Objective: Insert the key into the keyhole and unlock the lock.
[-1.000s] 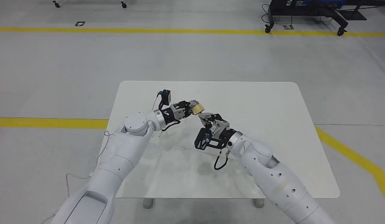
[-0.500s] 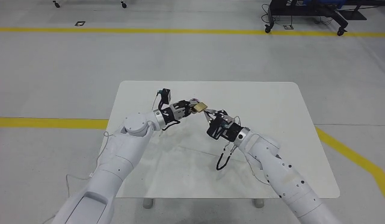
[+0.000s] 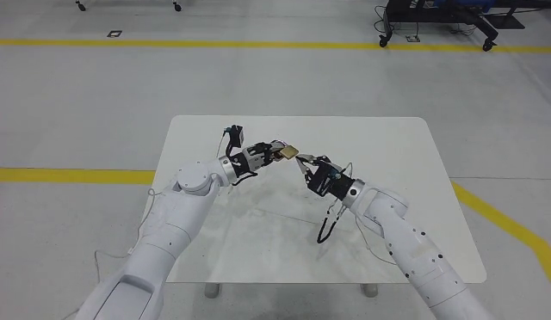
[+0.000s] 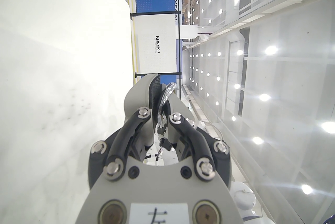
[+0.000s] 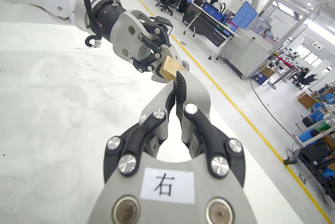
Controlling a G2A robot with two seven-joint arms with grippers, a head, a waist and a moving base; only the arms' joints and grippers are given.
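Small brass padlock (image 3: pixel 287 152) with a silver shackle (image 4: pixel 167 93): held clear of the white rectangular tabletop (image 3: pixel 387 148), over the half nearer the far edge, a little left of the middle.

Left gripper (image 3: pixel 275 153): fingers clamped on the padlock. In the left wrist view the two grey fingers are closed around the curved shackle. In the right wrist view the brass body sticks out past the fingertips, tilted, with one flat end turned toward the other arm.

Right gripper (image 5: pixel 177 82): fingers pressed together, black ribbed pads (image 5: pixel 180 94) almost meeting. The tips touch the exposed end of the brass body. Whether the key sits between the pads cannot be told, since the pads cover that spot. In the top view this gripper sits just right of the padlock and on its near side, so the two grippers meet tip to tip.

Both forearms angle in from the near edge of the tabletop. A black cable (image 3: pixel 325 225) hangs in a loop under the right wrist.

Around the table: pale floor with a yellow line (image 3: pixel 258 43) beyond the far edge.
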